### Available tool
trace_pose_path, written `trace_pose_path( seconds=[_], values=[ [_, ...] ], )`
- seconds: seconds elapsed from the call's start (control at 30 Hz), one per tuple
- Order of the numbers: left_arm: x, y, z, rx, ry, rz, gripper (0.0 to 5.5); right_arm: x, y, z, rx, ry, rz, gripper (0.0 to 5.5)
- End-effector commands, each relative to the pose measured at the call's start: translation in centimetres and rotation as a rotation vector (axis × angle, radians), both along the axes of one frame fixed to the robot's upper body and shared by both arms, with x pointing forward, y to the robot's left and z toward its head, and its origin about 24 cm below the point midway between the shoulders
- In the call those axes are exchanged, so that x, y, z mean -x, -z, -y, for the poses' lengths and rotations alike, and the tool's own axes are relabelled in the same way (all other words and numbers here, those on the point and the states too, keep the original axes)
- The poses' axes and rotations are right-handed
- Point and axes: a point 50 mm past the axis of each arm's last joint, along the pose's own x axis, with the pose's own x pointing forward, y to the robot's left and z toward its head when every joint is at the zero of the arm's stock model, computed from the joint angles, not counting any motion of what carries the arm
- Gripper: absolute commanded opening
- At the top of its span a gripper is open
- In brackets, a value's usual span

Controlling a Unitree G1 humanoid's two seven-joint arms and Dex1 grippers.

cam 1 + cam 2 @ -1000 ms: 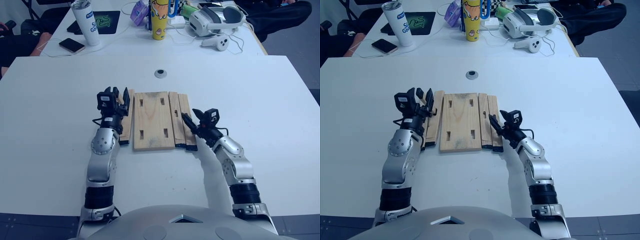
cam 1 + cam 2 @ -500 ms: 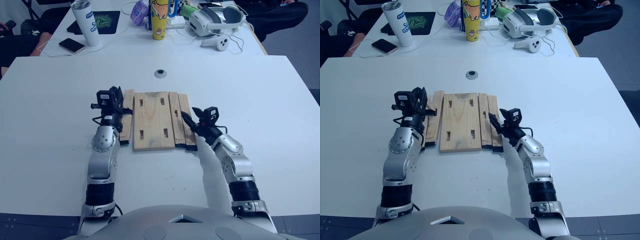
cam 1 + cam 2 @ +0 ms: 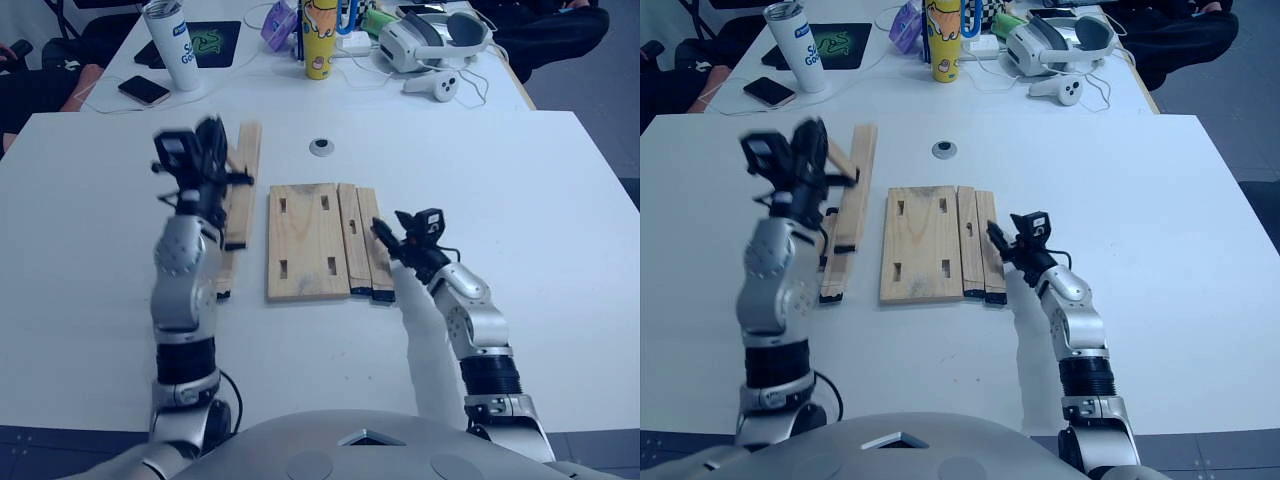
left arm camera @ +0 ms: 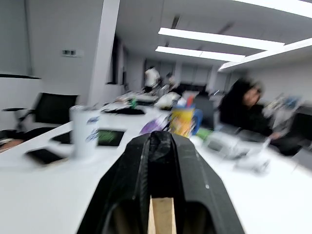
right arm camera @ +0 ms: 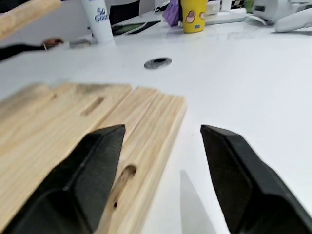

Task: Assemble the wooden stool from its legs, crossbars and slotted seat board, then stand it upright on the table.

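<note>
With the slotted seat board (image 3: 305,241) laid at centre frame, the wooden leg (image 3: 241,185) clamped at upper left by the left gripper (image 3: 215,170) is best squared to a slot, the right gripper (image 3: 388,232) being set, fingers spread, beside the slats (image 3: 372,240).

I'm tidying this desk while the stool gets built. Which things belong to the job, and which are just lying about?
Job: slotted seat board; pair of strips at its right edge; lifted strip in the left gripper; loose strip on the table below it.
Lying about: tumbler, phone, mouse pad, yellow cup, headset, controller.
</note>
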Motion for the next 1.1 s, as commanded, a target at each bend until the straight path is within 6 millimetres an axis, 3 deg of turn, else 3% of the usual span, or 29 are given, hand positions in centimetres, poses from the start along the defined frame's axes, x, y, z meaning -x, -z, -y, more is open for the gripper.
trace_pose_path(
  seconds=[0.03,0.13,0.23,0.33,0.47,0.7,0.9,1.07,1.1],
  values=[
    [-1.9,-1.5,-1.1,0.15,0.249,-0.023,0.41,-1.7,-4.5,1.8,-0.426,-0.165,0.001,3.64],
    [-3.0,-1.9,-1.8,0.279,0.436,-0.072,0.41,-2.4,-7.4,3.1,-0.641,-0.3,0.028,4.01],
    [-3.9,-2.5,-1.9,0.384,0.611,-0.119,0.41,-2.8,-8.8,3.3,-0.703,-0.413,0.018,4.46],
    [-4.4,-2.7,-1.5,0.472,0.752,-0.172,0.41,-2.8,-9.2,3.1,-0.766,-0.501,-0.006,4.88],
    [-4.5,-2.1,-0.7,0.544,0.878,-0.237,0.41,-2.7,-8.0,2.2,-0.809,-0.549,-0.059,5.4],
    [-3.6,-0.6,0.7,0.607,1.001,-0.313,0.41,-1.9,-7.7,0.2,-0.882,-0.668,-0.101,5.4],
    [-2.8,0.4,1.5,0.66,1.062,-0.363,0.41,-1.5,-8.4,-0.1,-0.983,-0.733,-0.081,5.4],
    [-2.3,0.8,1.8,0.702,1.101,-0.393,0.41,-1.5,-8.9,-0.5,-0.968,-0.751,-0.08,5.4],
    [-2.3,0.8,1.9,0.705,1.101,-0.395,0.41,-1.4,-9.0,-0.4,-0.958,-0.755,-0.077,5.12]
  ],
)
